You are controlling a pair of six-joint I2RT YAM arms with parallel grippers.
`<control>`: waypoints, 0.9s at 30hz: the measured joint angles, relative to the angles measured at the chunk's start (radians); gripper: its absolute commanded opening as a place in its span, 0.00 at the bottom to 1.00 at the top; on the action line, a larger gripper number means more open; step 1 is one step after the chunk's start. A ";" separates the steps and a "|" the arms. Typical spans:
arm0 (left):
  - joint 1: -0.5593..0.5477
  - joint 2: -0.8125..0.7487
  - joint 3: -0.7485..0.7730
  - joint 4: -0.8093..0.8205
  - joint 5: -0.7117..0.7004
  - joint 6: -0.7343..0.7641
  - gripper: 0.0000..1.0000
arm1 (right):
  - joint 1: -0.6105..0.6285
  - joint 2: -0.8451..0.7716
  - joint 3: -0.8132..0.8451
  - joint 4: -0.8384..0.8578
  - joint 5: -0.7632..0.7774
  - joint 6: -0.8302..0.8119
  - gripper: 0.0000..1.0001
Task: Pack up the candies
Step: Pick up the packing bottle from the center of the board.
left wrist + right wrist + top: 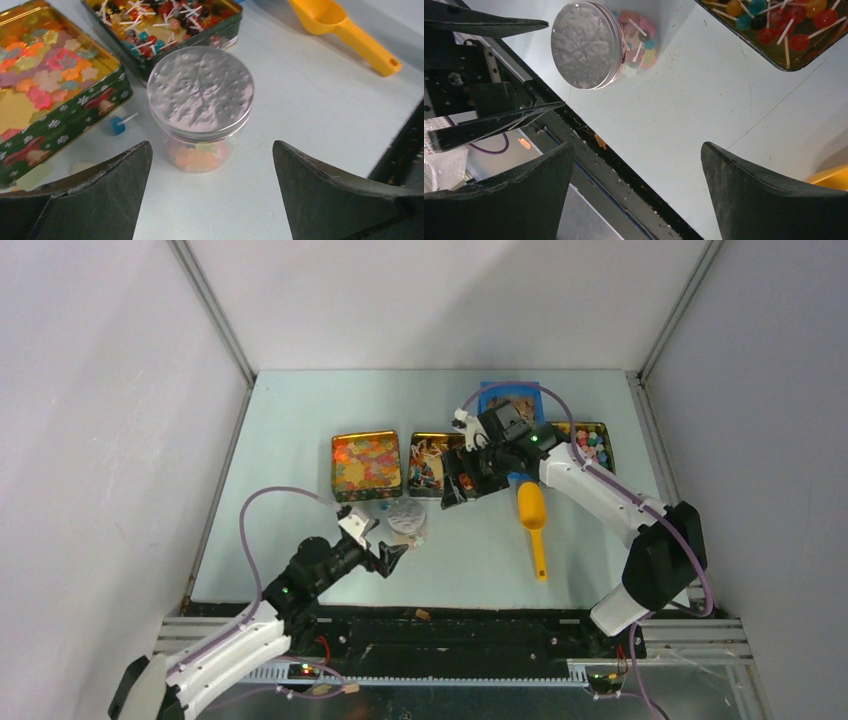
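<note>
The candies fill open tins: flower-shaped jellies [45, 75] in the left tin [366, 465], lollipops [160, 20] in the middle tin [430, 465]. More candies [197, 157] sit inside a clear jar [407, 517] closed by a round silver lid [200, 90]. My left gripper [211, 146] is open just short of the jar's near side, nothing between its fingers. My right gripper [468, 485] hangs open and empty over the middle tin's near edge; its wrist view shows the lid [584, 45] and the lollipops [784, 25].
A yellow scoop [534, 520] lies right of the jar. A third tin [592, 445] stands at the back right, a blue box [510, 395] to the left of it. A loose blue lollipop [118, 125] and pale jellies [35, 176] lie beside the left tin. The table's near edge [624, 170] is close.
</note>
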 measured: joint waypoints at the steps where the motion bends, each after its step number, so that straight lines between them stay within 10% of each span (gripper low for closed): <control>1: -0.019 0.008 -0.022 0.031 -0.038 0.002 0.98 | -0.004 -0.002 -0.002 0.003 -0.002 0.000 1.00; 17: -0.122 0.414 -0.082 0.597 -0.200 0.084 0.98 | -0.027 0.008 -0.039 0.107 -0.105 0.055 1.00; 27: -0.126 0.429 -0.082 0.648 -0.254 0.102 0.98 | -0.007 0.130 -0.055 0.263 -0.179 0.193 1.00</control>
